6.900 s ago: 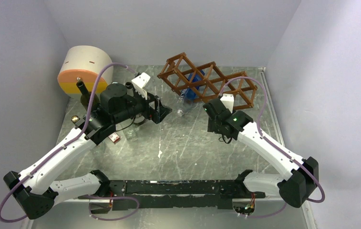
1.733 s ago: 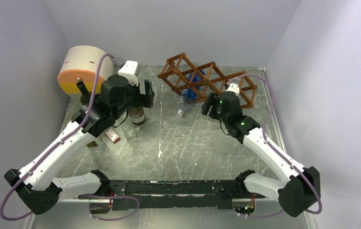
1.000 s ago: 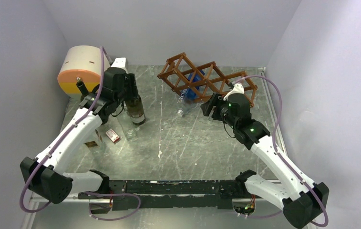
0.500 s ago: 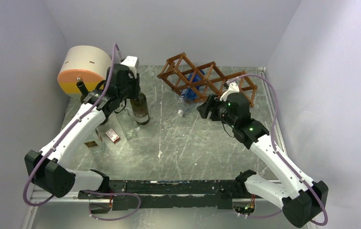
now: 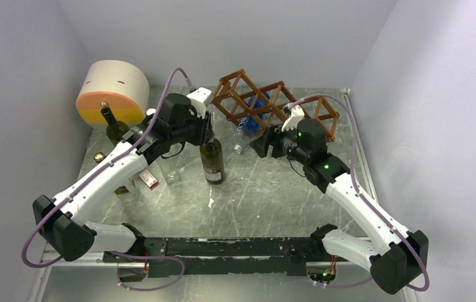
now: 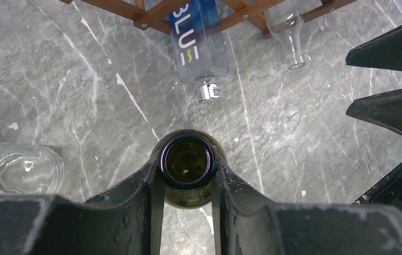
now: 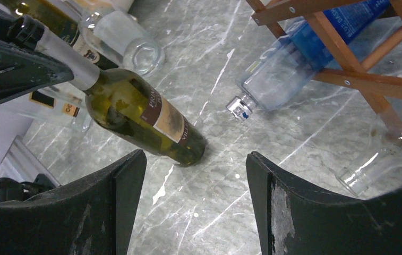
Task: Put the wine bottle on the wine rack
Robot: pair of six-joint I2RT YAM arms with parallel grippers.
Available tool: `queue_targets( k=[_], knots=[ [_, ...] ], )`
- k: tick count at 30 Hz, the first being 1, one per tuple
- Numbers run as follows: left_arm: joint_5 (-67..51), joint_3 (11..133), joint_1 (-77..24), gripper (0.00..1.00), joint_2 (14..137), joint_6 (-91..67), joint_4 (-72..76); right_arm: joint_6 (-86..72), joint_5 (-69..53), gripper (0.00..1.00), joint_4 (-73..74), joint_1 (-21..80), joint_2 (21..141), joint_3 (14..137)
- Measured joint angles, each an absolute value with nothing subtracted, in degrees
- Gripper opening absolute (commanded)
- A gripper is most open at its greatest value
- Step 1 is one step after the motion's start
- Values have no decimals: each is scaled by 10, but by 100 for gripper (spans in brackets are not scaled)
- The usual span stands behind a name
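Before the wine rack [image 5: 266, 107], the left gripper [image 5: 206, 137] clenched the neck of the wine bottle [image 5: 213, 165] — the right gripper [image 5: 257, 145] (facing it) gaped, holding nothing.

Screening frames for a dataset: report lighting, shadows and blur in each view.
Top external: soft, even light, sharp throughout, only faint shadows on the table. Left wrist: wine bottle mouth crisp, left gripper dark and softly blurred near the lens. Right wrist: right gripper almost black, detail lost; small glint on the blue bottle's cap.
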State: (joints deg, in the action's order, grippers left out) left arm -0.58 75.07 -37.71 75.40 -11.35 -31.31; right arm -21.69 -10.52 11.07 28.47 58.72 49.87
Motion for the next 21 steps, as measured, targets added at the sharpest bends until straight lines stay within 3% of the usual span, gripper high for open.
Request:
queue_targets(
  k=[3,6,10,15,21],
  knots=[
    [-17,733,-377,62,742,-113,-296,-207,-123,76,103,285,587,499],
    [-37,713,-376,78,731,-113,-286,-196,-141,77,99,285,582,499],
    [-75,702,-376,85,718,-112,-278,-181,-166,74,95,285,572,499],
    [-116,705,-376,87,687,-115,-259,-171,-187,72,91,299,571,499],
    [-110,709,-376,86,635,-127,-233,-144,-158,72,86,411,591,528]
  ],
)
